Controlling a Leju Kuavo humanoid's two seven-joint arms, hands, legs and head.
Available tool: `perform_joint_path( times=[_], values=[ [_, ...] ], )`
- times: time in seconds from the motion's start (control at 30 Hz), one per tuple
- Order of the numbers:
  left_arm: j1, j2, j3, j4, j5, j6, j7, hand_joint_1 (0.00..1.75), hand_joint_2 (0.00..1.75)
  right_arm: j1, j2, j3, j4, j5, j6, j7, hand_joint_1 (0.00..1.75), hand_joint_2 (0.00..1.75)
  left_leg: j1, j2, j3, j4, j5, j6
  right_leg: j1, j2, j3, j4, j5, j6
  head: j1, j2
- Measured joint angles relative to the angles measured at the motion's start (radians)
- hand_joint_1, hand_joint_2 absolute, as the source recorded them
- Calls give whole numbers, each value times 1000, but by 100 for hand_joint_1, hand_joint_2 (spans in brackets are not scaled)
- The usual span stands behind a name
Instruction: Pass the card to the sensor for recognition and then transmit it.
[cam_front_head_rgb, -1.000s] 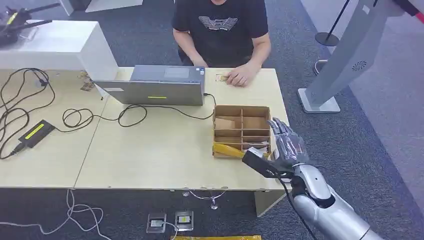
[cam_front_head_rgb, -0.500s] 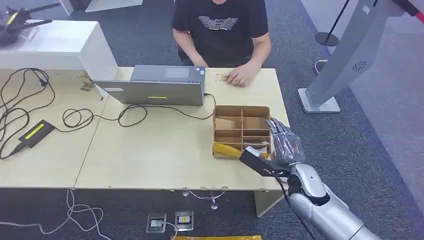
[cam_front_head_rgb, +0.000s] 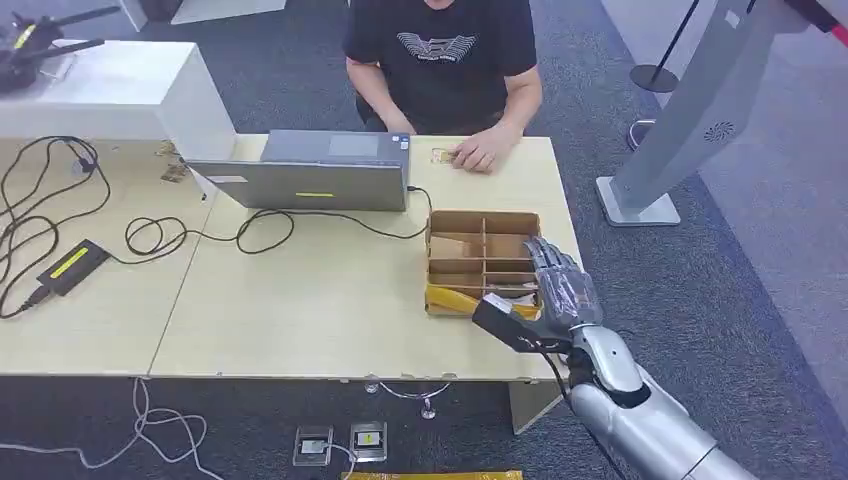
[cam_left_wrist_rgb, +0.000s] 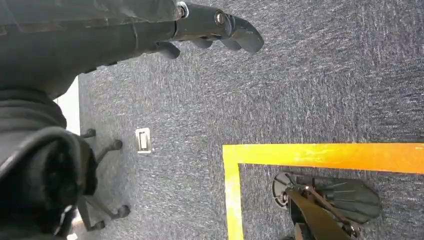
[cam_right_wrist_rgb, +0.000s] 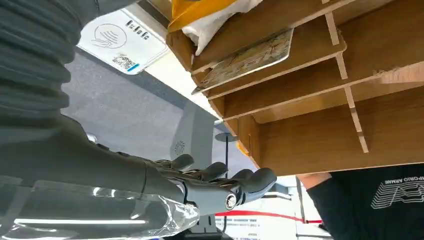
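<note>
A patterned card (cam_right_wrist_rgb: 247, 59) leans in a front slot of the compartmented cardboard box (cam_front_head_rgb: 484, 216) on the table's right end. A white card sensor (cam_right_wrist_rgb: 122, 40) with a contactless mark lies flat just outside the box (cam_right_wrist_rgb: 310, 125). My right hand (cam_front_head_rgb: 560, 285) hovers at the box's near right corner, fingers stretched out and holding nothing; its fingers (cam_right_wrist_rgb: 220, 187) are a short way from the card. A yellow-and-white bag (cam_front_head_rgb: 450, 298) lies in the front row. My left hand (cam_left_wrist_rgb: 200, 25) hangs over the carpet, fingers extended and empty.
A person (cam_front_head_rgb: 440, 60) sits behind the table, one hand (cam_front_head_rgb: 485, 150) resting by a small object. An open laptop (cam_front_head_rgb: 320, 170), looping cables (cam_front_head_rgb: 150, 235) and a black power brick (cam_front_head_rgb: 72, 265) lie to the left. A grey stand (cam_front_head_rgb: 690, 110) rises at the right.
My right hand and forearm have crept a little left and forward, closer to the box's near right corner. Nothing on the table has moved.
</note>
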Motion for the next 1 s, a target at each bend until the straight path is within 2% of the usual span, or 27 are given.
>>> perform_joint_path(
  times=[0.3,1.0],
  values=[
    [0,0,0,0,0,-2,1,0,0,-3,16,0,21,2,0,-2,0,175,0,0,0,0,0,0,0,0,0,0,0,0,0,0],
    [-1,0,-1,0,0,0,15,0,0,-56,72,28,114,-18,-10,-53,0,175,0,0,0,0,0,0,0,0,0,0,0,0,0,0]
  ],
)
